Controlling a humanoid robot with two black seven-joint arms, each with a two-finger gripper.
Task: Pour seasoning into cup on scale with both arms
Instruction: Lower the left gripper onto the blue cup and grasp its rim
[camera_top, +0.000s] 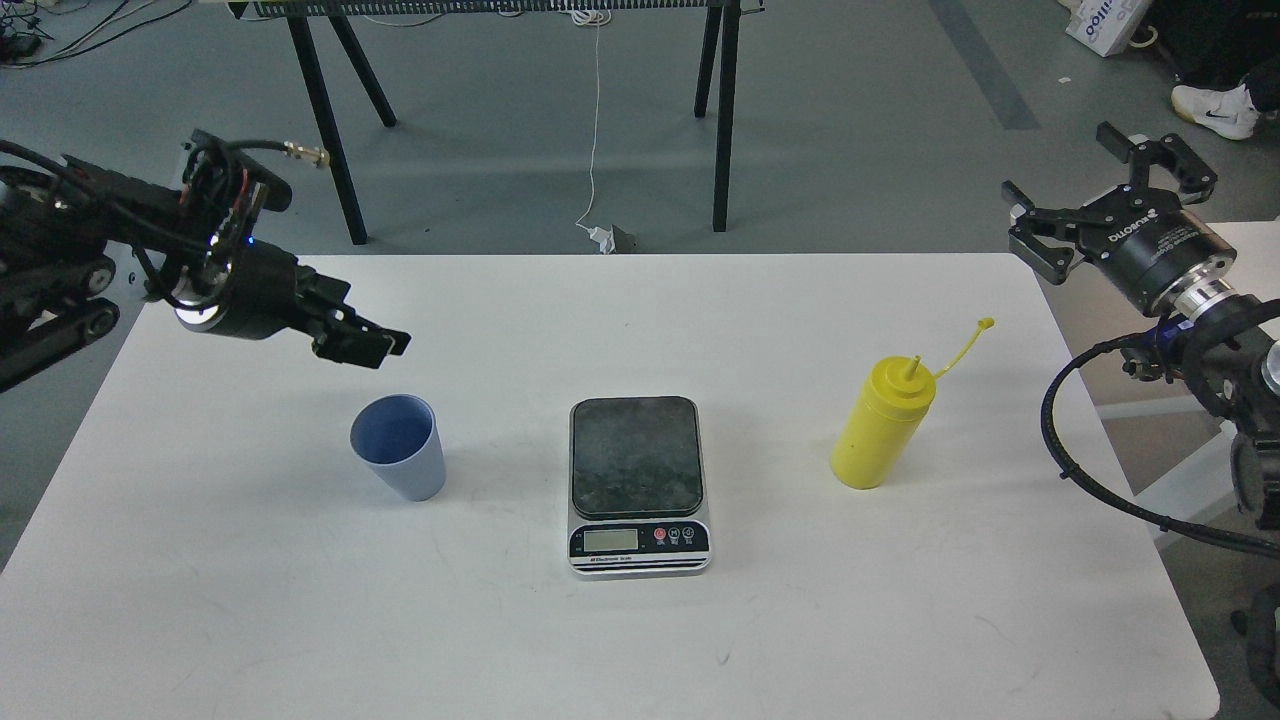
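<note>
This looks like a robotics lab or workshop. A plain white table (300, 600) stands on a bare grey floor (850, 120), with no household furnishing around it. Behind it is a bench on black trestle legs (722, 110), and a white cable (597, 120) hangs down from it to a plug on the floor. More cables (60, 40) lie tangled at the far left. A cardboard box (1105, 25) sits at the far right, near someone's white sneaker (1215, 110).

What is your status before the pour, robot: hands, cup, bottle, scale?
Left hand above cup, state unclear; right hand open, empty. Cup on table, not on scale. Yellow bottle upright, uncapped, right of scale. Nothing blocking.
</note>
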